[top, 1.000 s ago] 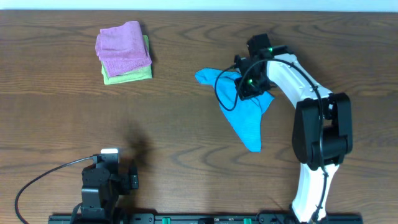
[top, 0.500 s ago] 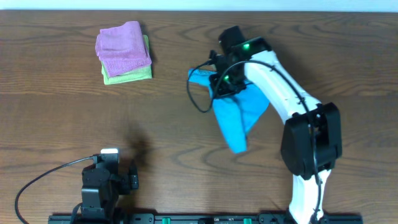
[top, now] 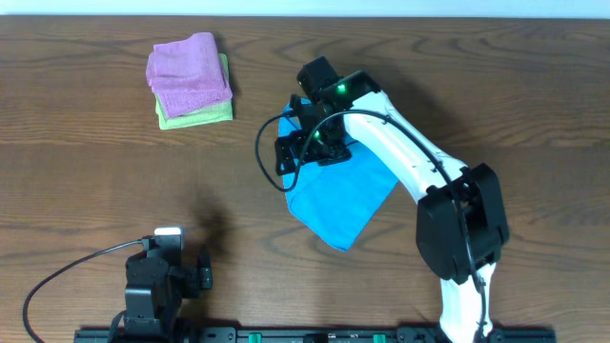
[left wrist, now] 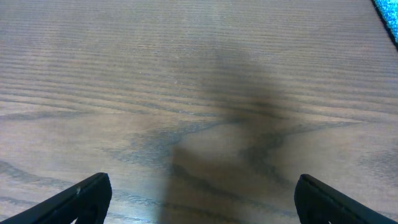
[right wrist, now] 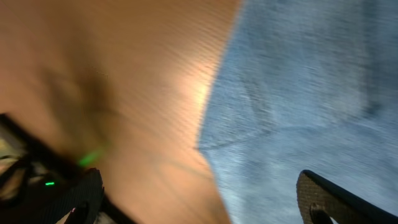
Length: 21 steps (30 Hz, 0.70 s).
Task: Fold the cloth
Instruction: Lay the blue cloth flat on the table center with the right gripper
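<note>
Right gripper (top: 294, 157) hangs, jaws wide apart, over the edge of the cloth (top: 334, 200), which spreads flat toward five o'clock.

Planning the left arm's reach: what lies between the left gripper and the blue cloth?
Only bare table from left gripper to cloth, shown in the overhead view.

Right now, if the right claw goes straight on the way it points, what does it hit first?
Likely the cloth, at its edge: the open right claw points down at the line where cloth meets table. The wrist view is blurred, so it could land on bare wood beside it.
</note>
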### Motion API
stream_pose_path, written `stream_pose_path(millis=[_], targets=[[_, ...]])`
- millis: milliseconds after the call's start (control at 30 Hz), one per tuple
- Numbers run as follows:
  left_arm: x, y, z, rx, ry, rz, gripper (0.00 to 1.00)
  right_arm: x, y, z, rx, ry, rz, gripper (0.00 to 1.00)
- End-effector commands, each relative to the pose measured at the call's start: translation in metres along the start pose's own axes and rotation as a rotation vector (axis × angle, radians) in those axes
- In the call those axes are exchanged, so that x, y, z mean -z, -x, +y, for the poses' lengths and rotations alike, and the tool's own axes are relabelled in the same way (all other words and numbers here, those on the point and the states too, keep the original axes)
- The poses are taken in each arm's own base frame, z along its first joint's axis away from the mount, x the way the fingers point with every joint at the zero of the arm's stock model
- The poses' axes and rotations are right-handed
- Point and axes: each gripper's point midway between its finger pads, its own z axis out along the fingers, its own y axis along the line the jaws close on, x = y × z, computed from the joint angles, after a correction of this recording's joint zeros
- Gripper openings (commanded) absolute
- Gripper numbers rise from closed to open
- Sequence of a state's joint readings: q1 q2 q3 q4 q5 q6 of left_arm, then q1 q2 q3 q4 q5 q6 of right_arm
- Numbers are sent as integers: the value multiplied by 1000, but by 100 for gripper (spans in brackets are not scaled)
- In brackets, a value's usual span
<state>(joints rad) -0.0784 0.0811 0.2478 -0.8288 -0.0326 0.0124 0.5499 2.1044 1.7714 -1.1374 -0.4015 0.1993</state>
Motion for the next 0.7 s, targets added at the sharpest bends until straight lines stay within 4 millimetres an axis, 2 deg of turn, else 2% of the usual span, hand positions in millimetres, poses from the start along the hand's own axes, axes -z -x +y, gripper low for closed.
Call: stream_pose_path(millis=[0, 167, 267, 333, 500, 600, 667], targets=[[-7, -21, 2, -11, 8, 67, 95, 15, 7, -21, 40, -134, -48, 99], [-7, -21, 2, -11, 8, 67, 95, 23, 3, -56, 21, -324, -40, 99], [-7, -21, 2, -11, 8, 67, 95, 26, 0, -60, 17, -346, -35, 93], [-7, -21, 2, -11, 8, 67, 95, 33, -4, -57, 12, -335, -35, 93], [-7, -21, 2, -11, 8, 67, 95, 85, -11, -34, 40, -315, -147, 99], [-7, -21, 2, -11, 8, 67, 95, 134, -21, -16, 71, -302, -272, 99], [-7, -21, 2, -11, 8, 67, 95, 159, -31, -7, 85, -291, -331, 99]])
